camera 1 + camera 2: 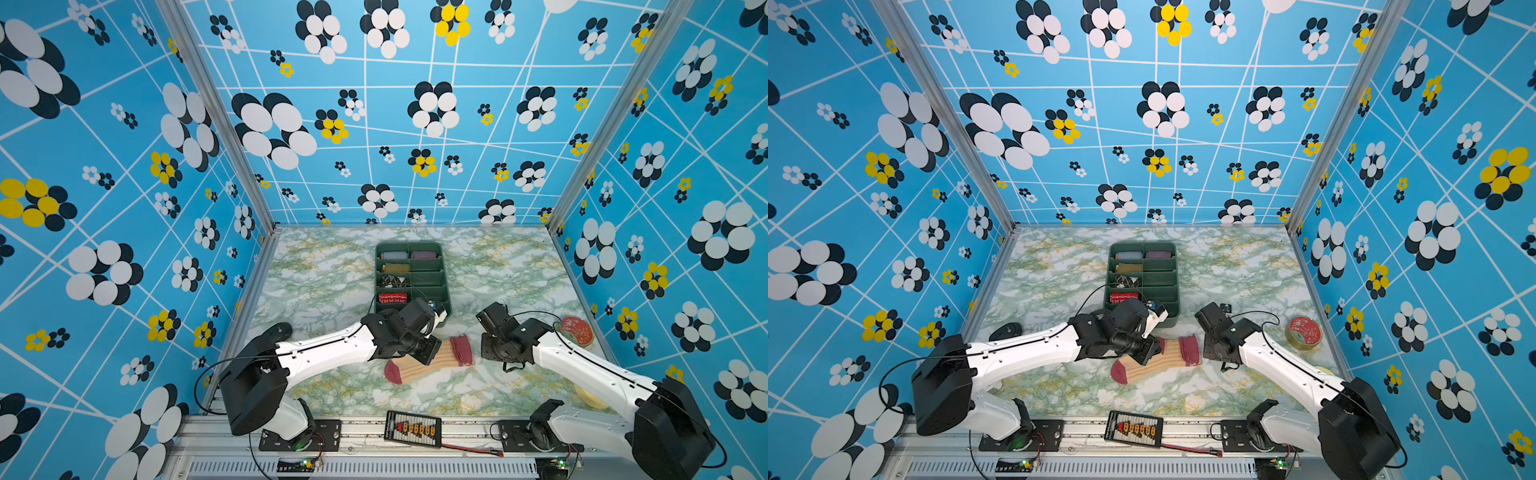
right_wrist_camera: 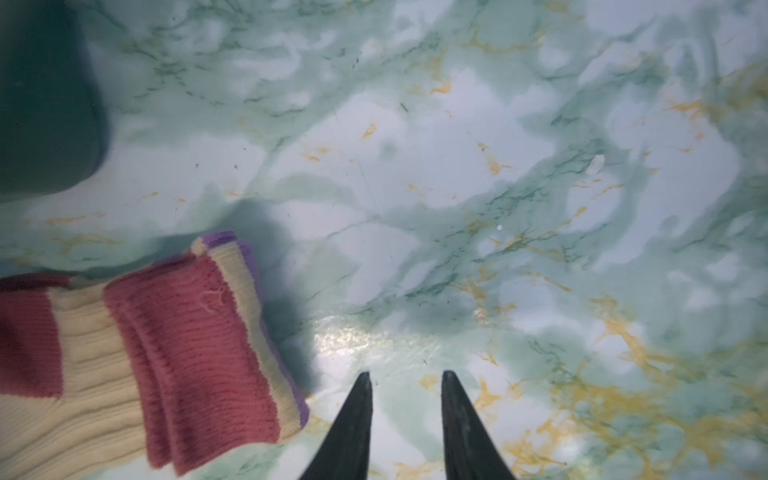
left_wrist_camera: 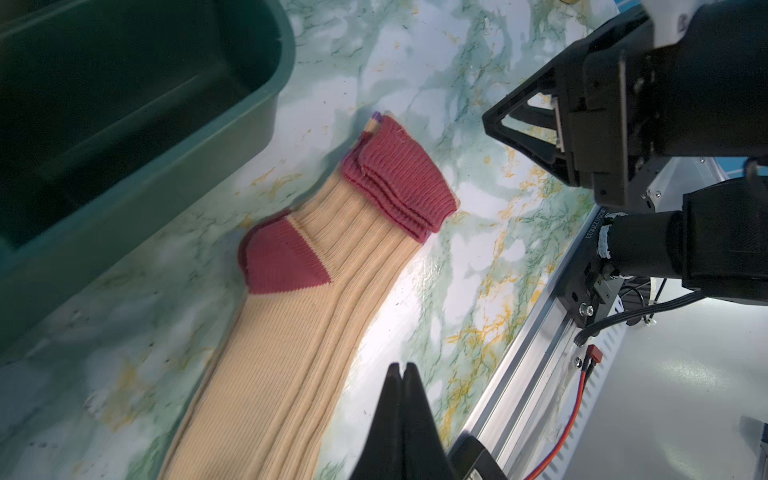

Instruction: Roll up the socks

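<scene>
Tips of the left pincer (image 3: 401,368) press together, empty, over the socks (image 3: 316,291); the right pincer (image 2: 406,376) stands spread beside their folded red cuff. Stacked, cream and ribbed, they lie flat on the desk (image 2: 457,166), both arms reaching low inward

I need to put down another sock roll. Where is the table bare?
Bare: from tray to left wall; from tray to right wall, beyond red tin; between socks and front rail. Crowded: between tray and socks, under the left arm.
</scene>
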`<move>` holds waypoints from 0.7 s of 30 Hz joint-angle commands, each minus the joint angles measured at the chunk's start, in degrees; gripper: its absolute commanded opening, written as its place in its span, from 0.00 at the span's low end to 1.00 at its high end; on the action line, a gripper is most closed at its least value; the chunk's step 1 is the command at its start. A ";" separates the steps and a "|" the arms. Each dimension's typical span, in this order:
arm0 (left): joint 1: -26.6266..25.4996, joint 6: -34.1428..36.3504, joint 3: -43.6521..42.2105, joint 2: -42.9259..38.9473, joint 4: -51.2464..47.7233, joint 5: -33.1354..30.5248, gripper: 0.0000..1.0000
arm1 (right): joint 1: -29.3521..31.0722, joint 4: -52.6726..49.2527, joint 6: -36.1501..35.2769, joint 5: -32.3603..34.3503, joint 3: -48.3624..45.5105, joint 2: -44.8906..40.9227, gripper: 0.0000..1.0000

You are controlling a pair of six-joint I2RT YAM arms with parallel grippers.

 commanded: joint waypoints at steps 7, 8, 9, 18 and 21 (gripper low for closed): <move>-2.32 2.89 9.28 10.72 3.51 1.87 0.00 | -5.13 9.05 -1.80 -9.61 -3.35 0.69 0.30; -2.42 3.06 10.21 11.95 3.38 2.23 0.00 | -5.61 9.61 -2.02 -10.05 -3.78 0.74 0.30; -2.56 3.16 11.13 13.10 3.24 2.52 0.00 | -6.07 10.00 -2.22 -10.54 -4.03 0.83 0.30; -2.69 4.29 16.16 19.17 0.87 2.26 0.00 | -7.67 12.20 -3.21 -13.33 -6.06 0.69 0.29; -2.70 4.72 17.69 20.91 -0.14 1.29 0.00 | -7.75 13.06 -3.26 -14.36 -6.39 1.25 0.29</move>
